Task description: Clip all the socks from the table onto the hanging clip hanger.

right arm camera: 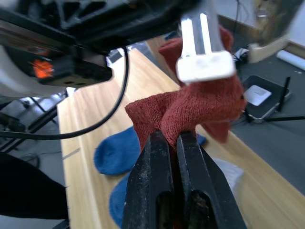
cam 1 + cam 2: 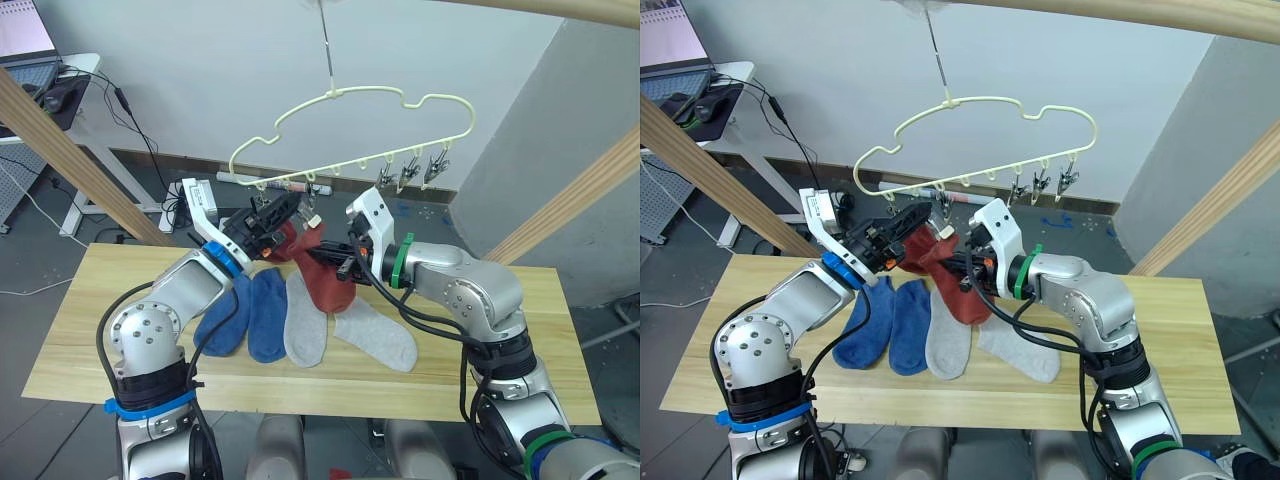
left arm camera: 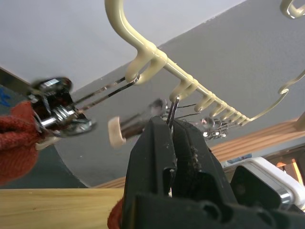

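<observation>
Rust-red knit was the material in play: your right claw point(image 1: 174, 143) was pinched shut on a fold of one red sock point(image 2: 325, 275), holding it up off the tabletop point(image 2: 520, 350) near the far edge, just under the left end of the pale yellow clip hanger point(image 2: 350, 95). In the right wrist view a white-tipped clip point(image 1: 206, 64) sat at the top of that sock's cloth. Whether it had bitten the cloth could not be told.

Your left claw point(image 3: 170, 131) was closed narrow on the thin metal tab of a clip point(image 3: 172, 107) at the hanger's lower bar. The same red sock point(image 3: 16, 138) showed beside it at another clip point(image 3: 59, 117).

Three metal clips point(image 2: 410, 172) hung free at the hanger's right end.

On the tabletop, the two blue socks point(image 2: 250, 315) lay side by side, toes toward the near edge. One light grey sock point(image 2: 303, 325) lay just beside them, touching the right-hand blue one. The other grey sock point(image 2: 380, 340) lay slanted toward the right end, its cuff under the lifted red sock.

A wooden pole point(image 2: 70, 160) crossed behind the tabletop's far left corner.
</observation>
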Available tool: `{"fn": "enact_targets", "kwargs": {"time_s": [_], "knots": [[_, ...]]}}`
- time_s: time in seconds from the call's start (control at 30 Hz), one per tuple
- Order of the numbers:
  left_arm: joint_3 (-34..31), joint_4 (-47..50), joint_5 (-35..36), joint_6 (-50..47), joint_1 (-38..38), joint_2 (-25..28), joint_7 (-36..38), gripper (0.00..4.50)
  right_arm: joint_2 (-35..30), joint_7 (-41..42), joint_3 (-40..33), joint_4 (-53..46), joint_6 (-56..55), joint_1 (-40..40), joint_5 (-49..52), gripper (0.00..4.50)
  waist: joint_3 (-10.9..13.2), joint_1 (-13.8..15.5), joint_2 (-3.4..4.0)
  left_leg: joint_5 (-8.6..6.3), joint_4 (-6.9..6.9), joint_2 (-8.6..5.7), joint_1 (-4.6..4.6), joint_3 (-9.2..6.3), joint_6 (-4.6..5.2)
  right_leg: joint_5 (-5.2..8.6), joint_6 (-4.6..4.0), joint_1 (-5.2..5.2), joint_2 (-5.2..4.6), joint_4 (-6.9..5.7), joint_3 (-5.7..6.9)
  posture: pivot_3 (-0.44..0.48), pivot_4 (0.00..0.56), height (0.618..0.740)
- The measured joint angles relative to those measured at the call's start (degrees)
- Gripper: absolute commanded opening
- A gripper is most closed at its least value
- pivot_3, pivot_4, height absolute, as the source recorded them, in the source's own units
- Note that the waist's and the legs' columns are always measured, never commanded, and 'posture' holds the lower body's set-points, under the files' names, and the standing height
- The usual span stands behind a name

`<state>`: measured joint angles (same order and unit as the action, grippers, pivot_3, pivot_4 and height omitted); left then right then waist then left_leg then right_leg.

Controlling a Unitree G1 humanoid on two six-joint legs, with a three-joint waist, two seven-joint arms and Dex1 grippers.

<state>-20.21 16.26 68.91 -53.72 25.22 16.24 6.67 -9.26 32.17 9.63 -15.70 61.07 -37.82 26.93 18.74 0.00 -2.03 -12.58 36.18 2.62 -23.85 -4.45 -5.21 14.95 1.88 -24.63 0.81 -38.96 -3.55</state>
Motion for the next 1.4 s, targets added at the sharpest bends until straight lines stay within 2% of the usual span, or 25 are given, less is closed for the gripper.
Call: {"fn": "enact_targets", "kwargs": {"time_s": [0.37,0.57,0.87,1.2,1.27,1.37,1.4], "knots": [[0.8,0.0,2.8,0.6,-0.4,0.4,-0.9,0.0,-0.8,0.0,-3.5,-2.7,5.2,0.0,7.1,0.02,0.0,0.0,0.01,0.0,-0.03,0.0,-0.02,0.0,0.0,0.01,0.01,-0.02,0.0,0.03,-0.01,0.117,0.32,0.74],[0.9,0.0,5.3,0.5,-0.6,0.4,-2.2,0.0,-0.1,-1.5,-3.8,-0.3,4.2,-0.6,7.5,0.02,0.0,0.0,0.01,0.0,-0.06,0.0,-0.05,0.01,0.01,0.01,0.01,-0.06,0.0,0.05,-0.01,0.122,0.32,0.74],[2.1,0.3,5.0,1.9,-1.1,1.7,-1.7,0.0,0.5,-3.5,-3.5,1.5,2.2,-0.8,6.9,0.02,0.0,0.0,0.02,0.0,-0.11,0.0,-0.08,0.02,0.0,0.01,0.01,-0.1,0.0,0.09,-0.02,0.122,0.32,0.74],[3.3,1.4,4.9,3.3,-2.5,2.1,-0.9,3.19,1.1,-4.4,-2.8,1.5,2.0,-0.8,7.0,0.0,0.0,0.1,0.02,0.0,-0.11,0.0,-0.47,0.03,0.0,0.0,0.0,-0.54,0.0,0.06,-0.02,0.121,0.311,0.74],[3.3,1.4,4.6,4.1,-2.5,2.0,-1.3,3.7,1.4,-4.6,-2.4,1.5,1.9,-0.8,7.0,0.0,0.0,0.1,0.02,0.0,-0.11,0.01,-0.51,0.03,0.0,0.0,0.0,-0.59,0.0,0.06,-0.01,0.119,0.305,0.74],[3.1,2.0,3.8,5.4,-3.4,2.3,-2.3,3.7,2.3,-5.3,-1.2,1.3,1.3,0.4,6.8,0.0,0.0,0.1,0.02,0.0,-0.11,0.01,-0.53,0.03,0.0,0.0,-0.01,-0.6,-0.01,0.06,-0.02,0.12,0.303,0.74],[3.1,2.6,3.3,5.5,-4.2,2.6,-2.4,3.71,2.8,-5.7,-0.8,1.3,1.2,0.8,6.8,0.25,0.0,0.0,0.02,0.0,-0.12,0.01,-0.54,0.04,-0.01,-0.01,-0.02,-0.63,0.0,0.06,-0.03,0.12,0.303,0.74]]}}
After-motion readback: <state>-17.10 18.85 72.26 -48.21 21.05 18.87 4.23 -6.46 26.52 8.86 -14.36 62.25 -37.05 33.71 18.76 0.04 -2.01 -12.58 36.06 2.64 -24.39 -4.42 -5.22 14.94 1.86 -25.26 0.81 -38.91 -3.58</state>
